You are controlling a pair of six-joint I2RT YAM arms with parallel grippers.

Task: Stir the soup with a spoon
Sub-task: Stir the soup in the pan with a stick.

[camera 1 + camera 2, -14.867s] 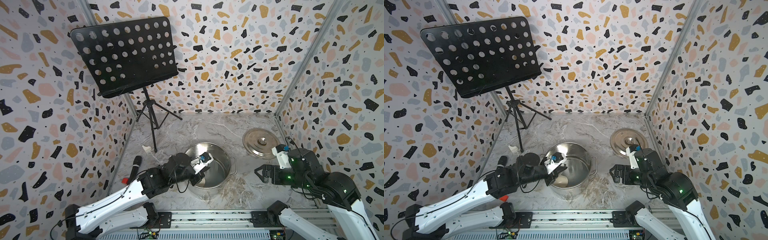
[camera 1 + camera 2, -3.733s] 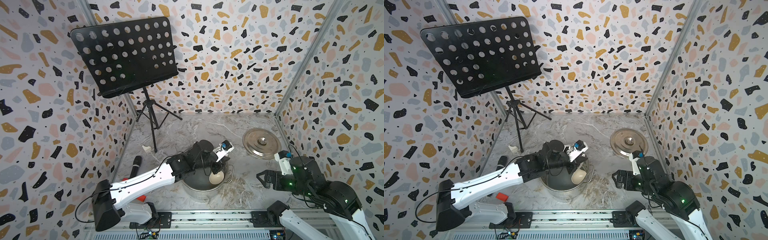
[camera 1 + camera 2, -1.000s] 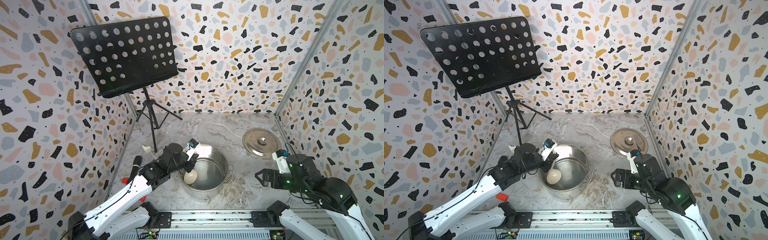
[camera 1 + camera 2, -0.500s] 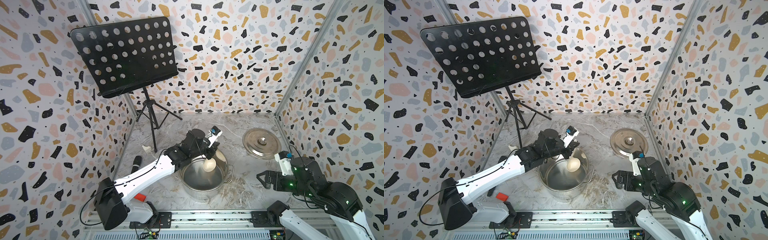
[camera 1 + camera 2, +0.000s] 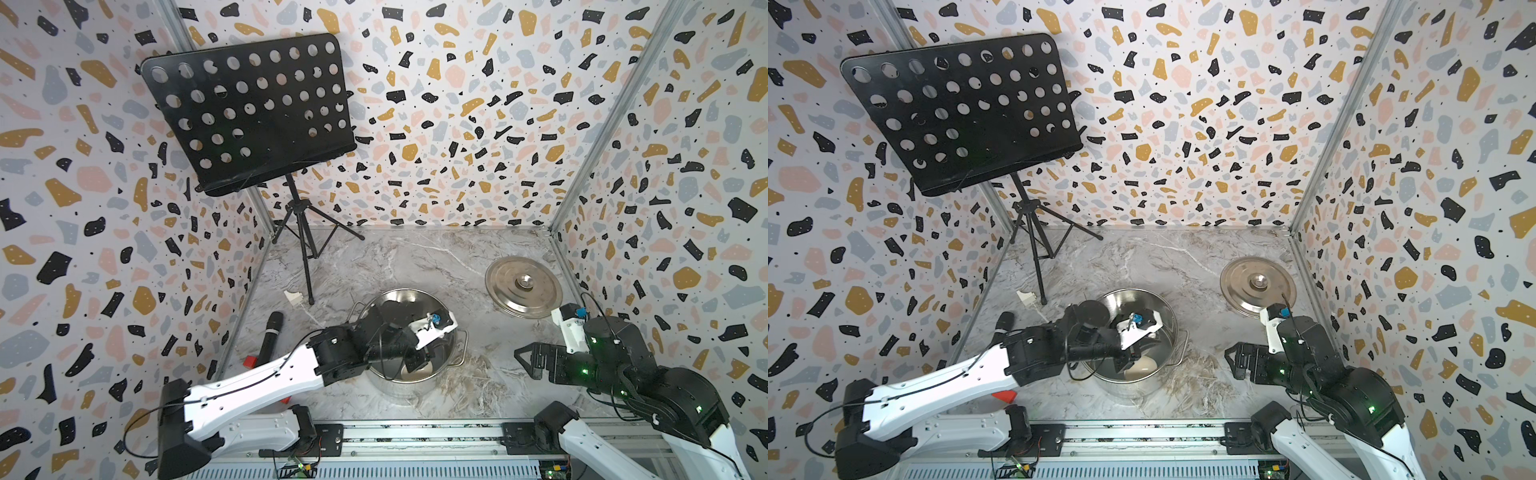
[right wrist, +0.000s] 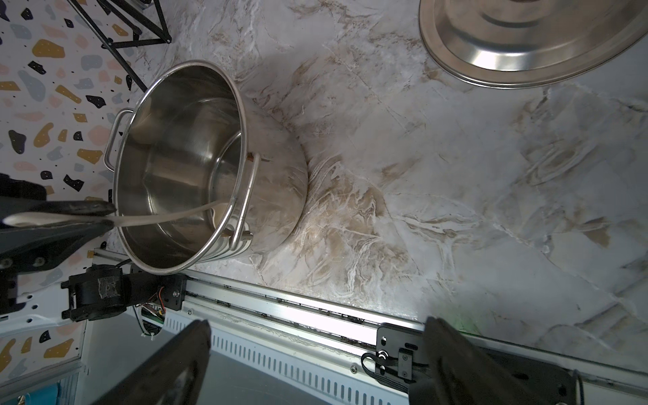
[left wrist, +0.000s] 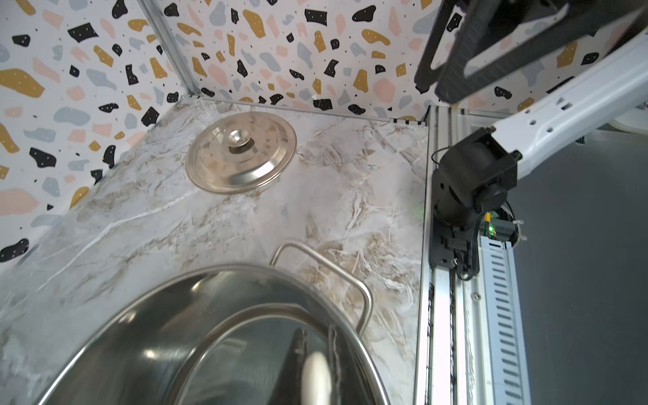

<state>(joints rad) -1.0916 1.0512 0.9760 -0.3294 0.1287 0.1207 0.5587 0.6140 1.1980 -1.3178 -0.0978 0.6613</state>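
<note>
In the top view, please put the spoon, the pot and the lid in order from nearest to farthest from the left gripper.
1. spoon: held between the fingers of the left gripper, bowl down in the pot.
2. pot: around the fingers, front centre.
3. lid: lies apart, at the back right.

The left arm [image 5: 257, 382] is seen stretched from its near-left base toward the right, with the forearm held low and almost level. Its wrist is bent so that the left gripper [image 5: 415, 362] is tipped downward and to the right. In the right wrist view its fingers [image 6: 87, 208] are shown clamped tight on the handle of the spoon [image 6: 168, 215]. The right arm [image 5: 673, 399] is kept folded at the near right, with the forearm turned leftward. The right gripper [image 5: 527, 362] is tipped steeply downward and empty, its jaws spread wide.
</note>
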